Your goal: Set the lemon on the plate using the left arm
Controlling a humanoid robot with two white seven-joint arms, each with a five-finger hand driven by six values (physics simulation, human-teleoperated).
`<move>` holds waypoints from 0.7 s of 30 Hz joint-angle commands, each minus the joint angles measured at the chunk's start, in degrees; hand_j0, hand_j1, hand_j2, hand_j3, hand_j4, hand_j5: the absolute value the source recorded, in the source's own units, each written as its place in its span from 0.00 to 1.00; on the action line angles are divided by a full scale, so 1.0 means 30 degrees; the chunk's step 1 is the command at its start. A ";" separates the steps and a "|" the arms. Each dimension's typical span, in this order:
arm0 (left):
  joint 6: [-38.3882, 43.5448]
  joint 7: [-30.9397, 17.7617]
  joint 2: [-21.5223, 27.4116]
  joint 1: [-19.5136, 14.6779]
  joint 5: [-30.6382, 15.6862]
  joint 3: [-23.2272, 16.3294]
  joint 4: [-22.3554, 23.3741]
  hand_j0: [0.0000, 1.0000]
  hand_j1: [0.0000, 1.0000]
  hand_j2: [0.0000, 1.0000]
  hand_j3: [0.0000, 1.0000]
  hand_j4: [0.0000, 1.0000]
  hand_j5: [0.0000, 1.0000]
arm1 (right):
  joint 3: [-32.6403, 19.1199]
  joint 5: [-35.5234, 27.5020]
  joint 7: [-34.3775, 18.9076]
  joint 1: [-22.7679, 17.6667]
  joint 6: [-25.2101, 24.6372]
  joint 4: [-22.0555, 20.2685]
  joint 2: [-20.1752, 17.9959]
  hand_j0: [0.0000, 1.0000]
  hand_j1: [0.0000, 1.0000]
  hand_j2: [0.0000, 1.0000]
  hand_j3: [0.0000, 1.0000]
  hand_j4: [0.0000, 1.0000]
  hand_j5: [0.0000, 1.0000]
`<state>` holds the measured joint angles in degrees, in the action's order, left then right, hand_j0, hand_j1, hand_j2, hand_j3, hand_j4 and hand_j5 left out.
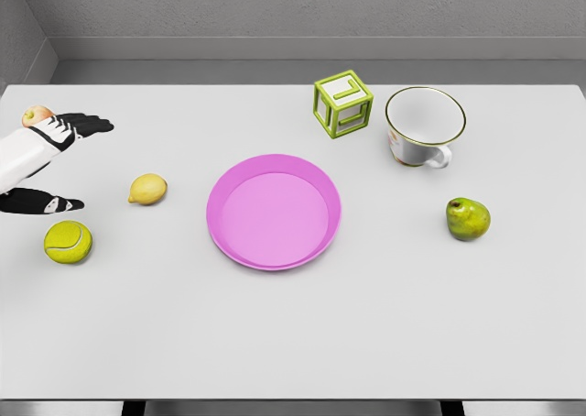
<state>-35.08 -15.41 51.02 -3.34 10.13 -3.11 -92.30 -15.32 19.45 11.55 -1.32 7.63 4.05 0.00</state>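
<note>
Hovering at the desk's [293, 343] left edge, the left hand [78, 125] is being held flat, released; the lemon [147, 189] is risking being confused with the tennis ball [68, 242].

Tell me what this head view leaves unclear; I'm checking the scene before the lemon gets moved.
- Left hand: the arm is cut off by the left edge.
- Apple: partly covered by the left arm.
- Right arm: out of the head view altogether.
- Cup: the print on its side is too small to read.
</note>
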 commanded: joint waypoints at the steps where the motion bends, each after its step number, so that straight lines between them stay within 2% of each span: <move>1: 0.0026 0.0011 0.0016 0.0000 -0.0124 0.0041 -0.0054 1.00 1.00 1.00 1.00 1.00 1.00 | -0.0314 -0.0273 0.0075 0.0000 0.0006 -0.0001 0.0001 1.00 1.00 1.00 1.00 1.00 1.00; 6: 0.0026 0.0011 0.0103 -0.0088 -0.0095 0.0363 -0.0024 1.00 1.00 1.00 1.00 1.00 1.00 | -0.0138 -0.0273 0.0016 0.0029 0.0006 -0.0030 0.0001 1.00 1.00 1.00 1.00 1.00 1.00; 8: 0.0026 -0.0458 0.0191 -0.0263 0.0140 0.0422 -0.0024 1.00 1.00 1.00 1.00 1.00 1.00 | -0.0109 -0.0273 0.0016 0.0029 0.0006 -0.0030 0.0001 1.00 1.00 1.00 1.00 1.00 1.00; 10: 0.0026 -0.0459 0.0191 -0.0205 0.0198 0.1417 0.0034 1.00 1.00 1.00 1.00 1.00 1.00 | -0.0109 -0.0273 0.0016 0.0029 0.0006 -0.0030 0.0001 1.00 1.00 1.00 1.00 1.00 1.00; 11: 0.0026 -0.0517 0.0162 -0.0263 0.0257 0.1447 0.0063 1.00 1.00 1.00 1.00 1.00 1.00 | -0.0109 -0.0273 0.0016 0.0029 0.0006 -0.0030 0.0001 1.00 1.00 1.00 1.00 1.00 1.00; 13: 0.0026 -0.0546 0.0338 -0.0995 0.0550 0.1828 0.1322 1.00 1.00 1.00 1.00 1.00 1.00 | -0.0138 -0.0273 0.0016 0.0029 0.0006 -0.0030 0.0001 1.00 1.00 1.00 1.00 1.00 1.00; 15: 0.0026 -0.0546 0.0426 -0.1113 0.1457 0.1770 0.1353 1.00 1.00 1.00 1.00 1.00 1.00 | -0.0138 -0.0273 0.0016 0.0029 0.0006 -0.0030 0.0001 1.00 1.00 1.00 1.00 1.00 1.00; 17: 0.0026 -0.0868 -0.0275 -0.1230 0.2511 0.1652 0.1353 1.00 1.00 1.00 1.00 1.00 1.00 | -0.0109 -0.0273 0.0016 0.0029 0.0006 -0.0030 0.0001 1.00 1.00 1.00 1.00 1.00 1.00; 18: 0.0026 -0.1570 -0.1184 -0.1582 0.3011 0.1857 0.1353 1.00 1.00 1.00 1.00 1.00 1.00 | -0.0138 -0.0273 0.0016 0.0029 0.0006 -0.0030 0.0001 1.00 1.00 1.00 1.00 1.00 1.00; 21: 0.0026 -0.2070 -0.1420 -0.1729 0.2981 0.1214 0.1382 1.00 1.00 1.00 1.00 1.00 1.00 | -0.0138 -0.0273 0.0016 0.0029 0.0006 -0.0030 0.0001 1.00 1.00 1.00 1.00 1.00 1.00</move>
<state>-35.09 -20.49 47.79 -8.61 18.46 1.37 -88.34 -15.71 18.66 11.60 -1.23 7.65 3.96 0.00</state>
